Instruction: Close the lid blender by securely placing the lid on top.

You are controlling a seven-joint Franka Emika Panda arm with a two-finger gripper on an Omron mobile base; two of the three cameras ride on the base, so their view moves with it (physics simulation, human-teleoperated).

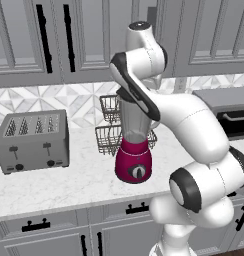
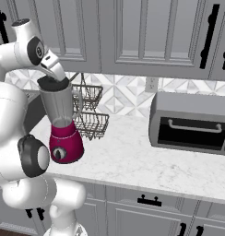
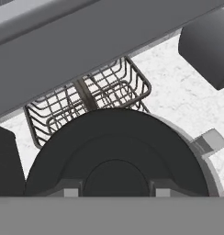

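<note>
Your gripper [image 2: 56, 79] pinches the black lid [image 3: 116, 156] straight above the blender [image 2: 63, 126] jar's mouth — press it squarely down.

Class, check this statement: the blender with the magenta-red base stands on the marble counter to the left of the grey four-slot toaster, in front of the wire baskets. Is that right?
One detail is wrong. The blender stands to the right of the toaster, not the left, as the left base view shows. The rest holds: it is on the marble counter, in front of the wire baskets.
</note>
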